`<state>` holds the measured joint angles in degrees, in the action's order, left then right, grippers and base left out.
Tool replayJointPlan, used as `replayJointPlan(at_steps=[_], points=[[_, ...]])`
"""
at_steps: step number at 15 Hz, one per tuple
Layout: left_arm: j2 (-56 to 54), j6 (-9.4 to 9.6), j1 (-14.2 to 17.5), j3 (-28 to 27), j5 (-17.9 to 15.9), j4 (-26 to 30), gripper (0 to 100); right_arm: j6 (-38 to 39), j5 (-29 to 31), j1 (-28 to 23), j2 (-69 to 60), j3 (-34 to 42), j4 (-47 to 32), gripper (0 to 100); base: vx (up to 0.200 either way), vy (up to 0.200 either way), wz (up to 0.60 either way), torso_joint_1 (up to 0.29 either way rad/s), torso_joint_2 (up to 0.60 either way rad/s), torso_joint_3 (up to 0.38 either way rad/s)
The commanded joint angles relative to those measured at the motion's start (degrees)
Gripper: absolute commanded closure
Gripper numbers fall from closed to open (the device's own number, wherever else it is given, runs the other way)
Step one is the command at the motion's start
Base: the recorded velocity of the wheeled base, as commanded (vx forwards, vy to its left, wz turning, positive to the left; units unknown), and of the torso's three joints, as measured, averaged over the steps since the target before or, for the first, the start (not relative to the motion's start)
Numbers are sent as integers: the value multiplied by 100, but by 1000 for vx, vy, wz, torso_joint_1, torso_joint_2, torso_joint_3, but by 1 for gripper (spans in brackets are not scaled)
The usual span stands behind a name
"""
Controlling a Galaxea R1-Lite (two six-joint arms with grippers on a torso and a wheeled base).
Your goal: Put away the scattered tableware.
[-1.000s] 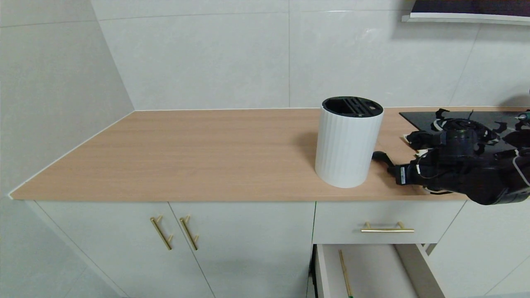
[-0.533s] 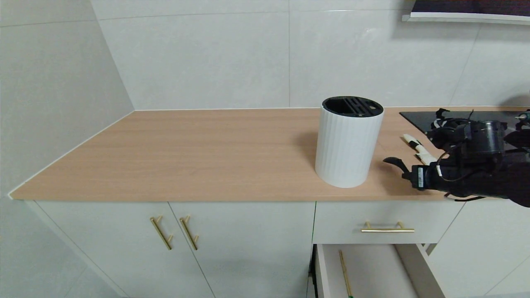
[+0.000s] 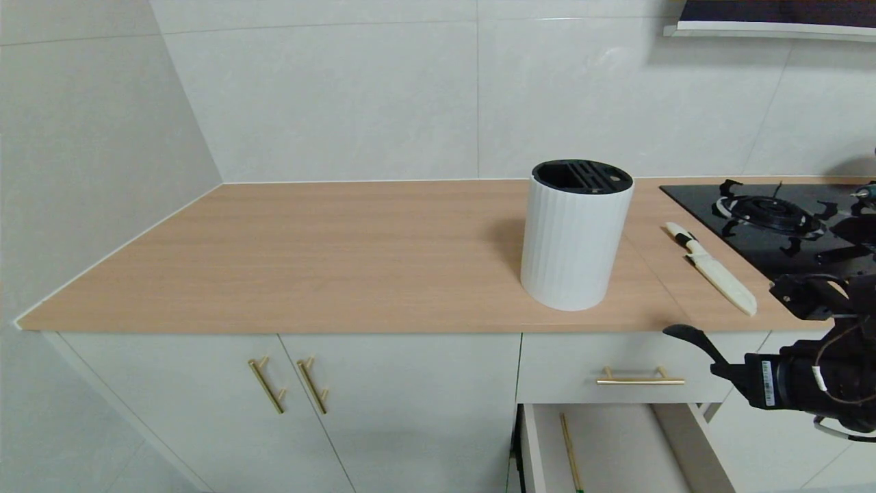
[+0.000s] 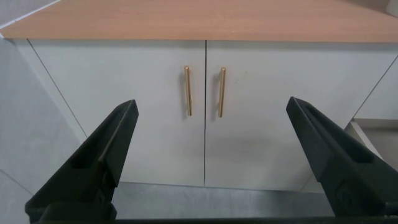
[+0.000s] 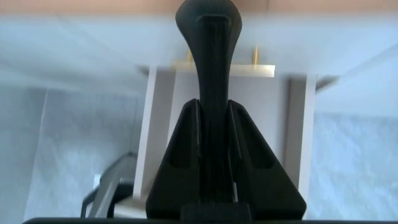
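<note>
Right fingers [image 5: 177, 162], clamped on a black utensil [image 3: 688, 337], have withdrawn off the desk [image 3: 342, 260] toward the open drawer [image 3: 609, 445] below them: stowing probably follows. Left fingers [image 4: 106, 155] stand apart.

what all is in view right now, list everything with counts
light brown wooden countertop: 1, brown, along the tiled wall
white ribbed cylindrical holder with black slotted top: 1, white and black, upright on the countertop
cream knife with a black band: 1, cream, flat between holder and stove
black gas stove: 1, black, far right
cabinet doors with gold handles: 2, white, under the countertop
closed drawer: 1, white, below the holder
open drawer: 1, white, beneath the closed one
thin wooden chopsticks: seemingly one pair, tan, in the open drawer
black round-ended utensil: 1, black, held before the closed drawer
left gripper: 1, black, open, facing the cabinet doors
right gripper: 1, black, shut on the utensil
</note>
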<state>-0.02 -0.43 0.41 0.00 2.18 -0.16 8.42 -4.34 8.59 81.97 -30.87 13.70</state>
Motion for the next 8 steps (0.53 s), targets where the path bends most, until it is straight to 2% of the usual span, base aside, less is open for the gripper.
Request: replayJointPlan(at_steps=[1, 5, 8], points=[[2, -1, 2, 0, 2, -2, 0, -34, 3, 28, -49, 142, 10, 100, 0, 0, 0, 0, 0, 0], [2, -1, 2, 0, 2, -2, 0, -34, 3, 134, 311, 221, 10, 100, 0, 0, 0, 0, 0, 0], [2, -1, 2, 0, 2, -2, 0, -34, 12, 283, 425, 292, 10, 100, 0, 0, 0, -111, 271, 155]])
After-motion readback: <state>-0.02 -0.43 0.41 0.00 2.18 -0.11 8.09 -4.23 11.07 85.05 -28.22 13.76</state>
